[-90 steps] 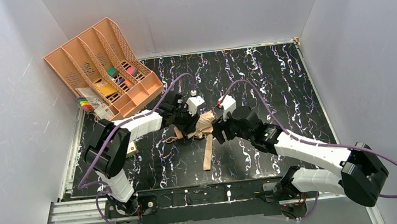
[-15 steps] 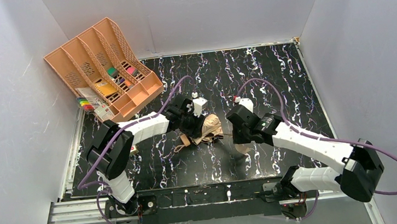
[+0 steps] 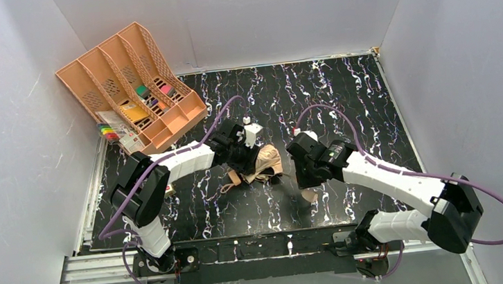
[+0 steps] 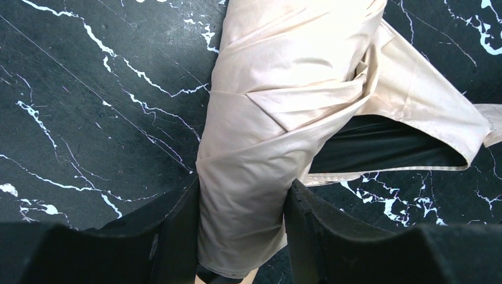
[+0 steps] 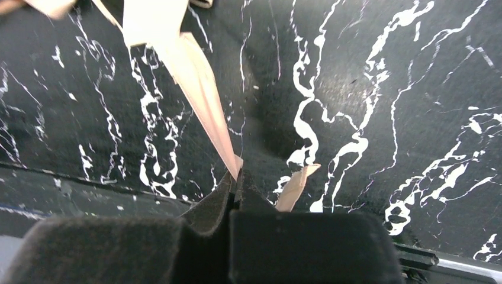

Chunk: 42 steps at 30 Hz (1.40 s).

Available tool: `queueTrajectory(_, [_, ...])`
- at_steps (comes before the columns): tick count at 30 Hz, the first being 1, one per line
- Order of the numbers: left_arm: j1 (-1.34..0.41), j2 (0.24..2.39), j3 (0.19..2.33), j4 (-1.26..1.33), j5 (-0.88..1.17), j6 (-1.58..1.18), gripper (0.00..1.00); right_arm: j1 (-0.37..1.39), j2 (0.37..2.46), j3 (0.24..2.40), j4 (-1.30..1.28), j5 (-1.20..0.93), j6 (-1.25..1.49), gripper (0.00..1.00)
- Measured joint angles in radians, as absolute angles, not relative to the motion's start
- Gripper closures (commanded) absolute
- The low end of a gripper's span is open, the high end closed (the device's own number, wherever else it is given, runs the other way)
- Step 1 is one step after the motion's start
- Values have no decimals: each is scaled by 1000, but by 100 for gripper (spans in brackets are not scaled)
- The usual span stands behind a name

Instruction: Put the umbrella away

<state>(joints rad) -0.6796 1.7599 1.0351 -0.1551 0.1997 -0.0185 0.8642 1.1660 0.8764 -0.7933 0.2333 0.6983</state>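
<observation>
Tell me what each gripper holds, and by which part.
Left gripper clamps the umbrella around its folded canopy. Right gripper pinches the umbrella's strap near its free end.

Bright even light, soft shadows, mostly sharp

Umbrella (image 4: 254,165): pale tan cloth, fine weave, soft satin sheen, creased into folds.
Table (image 4: 89,89): black with white veins, marble look, smooth, faintly glossy.
Left fingers (image 4: 331,236): black, matt, slightly grainy.
Tray (image 3: 157,54): peach plastic, smooth, perforated walls.
Walls (image 3: 257,9): white, matt.
</observation>
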Motion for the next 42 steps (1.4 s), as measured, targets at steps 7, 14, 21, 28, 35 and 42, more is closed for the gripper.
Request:
queueTrajectory(7, [-677,1757,1032,-156,199,2,100,859,1208,874,-812,105,652,92])
queueTrajectory(14, [-644,1735,1011,-123,61,62,100,857,1227,827,-875,-25,609,88])
queueTrajectory(21, [-628,1746,1016,-86,-49,130,100,857,1226,799,-908,-73,589,84])
queueTrajectory(28, [-656,1715,927,59,-113,258,100,858,1120,782,-870,-119,584,47])
queueTrajectory(35, [-706,1678,821,217,-143,424,100,836,1026,805,-834,18,618,36])
queueTrajectory(42, [-754,1665,724,381,-195,574,100,698,1074,835,-718,130,588,35])
